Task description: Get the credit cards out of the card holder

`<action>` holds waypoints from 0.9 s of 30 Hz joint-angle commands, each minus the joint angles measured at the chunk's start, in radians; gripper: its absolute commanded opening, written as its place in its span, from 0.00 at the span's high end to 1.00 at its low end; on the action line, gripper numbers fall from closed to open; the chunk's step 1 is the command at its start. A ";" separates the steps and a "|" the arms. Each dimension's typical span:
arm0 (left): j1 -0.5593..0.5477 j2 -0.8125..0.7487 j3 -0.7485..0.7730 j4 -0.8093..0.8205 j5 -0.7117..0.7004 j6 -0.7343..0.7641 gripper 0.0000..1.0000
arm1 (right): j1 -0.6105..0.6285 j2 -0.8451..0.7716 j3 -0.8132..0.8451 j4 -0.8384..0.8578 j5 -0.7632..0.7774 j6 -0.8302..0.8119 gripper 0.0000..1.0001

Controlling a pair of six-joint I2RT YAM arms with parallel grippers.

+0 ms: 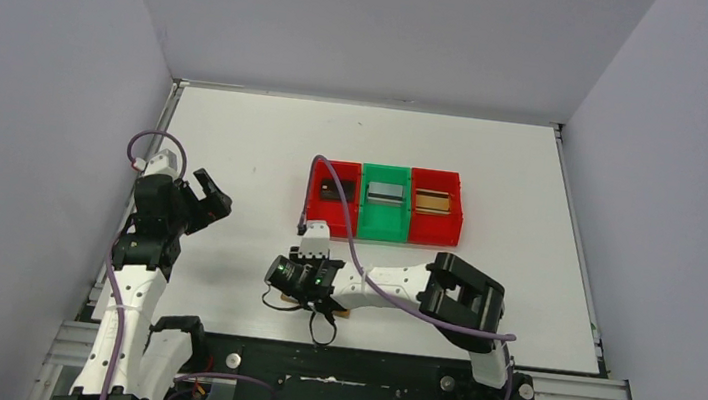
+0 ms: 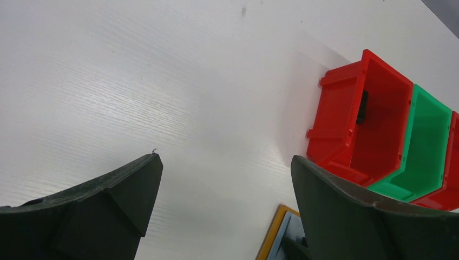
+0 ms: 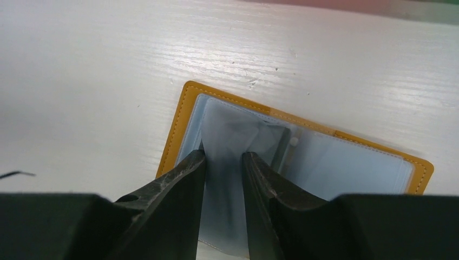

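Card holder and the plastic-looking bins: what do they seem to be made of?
Card holder: the mustard cover looks like leather or imitation leather, matte, with a stitched seam along its edge. Its inner pockets: thin pale blue film, probably plastic, half clear and creased. Left red bin and green bin: most likely hard moulded plastic, smooth with a soft shine.

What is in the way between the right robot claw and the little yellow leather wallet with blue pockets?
Nothing visible. The right gripper is down on the open tan-mustard leather card holder, its black fingers either side of a raised pale blue inner pocket.
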 commanded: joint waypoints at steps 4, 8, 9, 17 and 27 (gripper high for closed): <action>0.004 -0.009 0.011 0.044 0.010 0.005 0.09 | -0.001 -0.099 -0.090 0.123 -0.004 -0.014 0.75; 0.004 -0.008 0.011 0.044 0.014 0.005 0.09 | -0.006 -0.148 -0.127 0.196 -0.036 -0.048 0.87; 0.004 -0.010 0.011 0.044 0.015 0.006 0.09 | -0.006 -0.158 -0.137 0.209 -0.040 -0.054 0.89; 0.002 -0.011 0.011 0.045 0.027 0.008 0.09 | -0.009 -0.303 -0.307 0.405 -0.105 -0.095 0.84; -0.001 -0.006 0.011 0.051 0.045 0.013 0.09 | -0.122 -0.452 -0.679 0.872 -0.320 0.002 0.77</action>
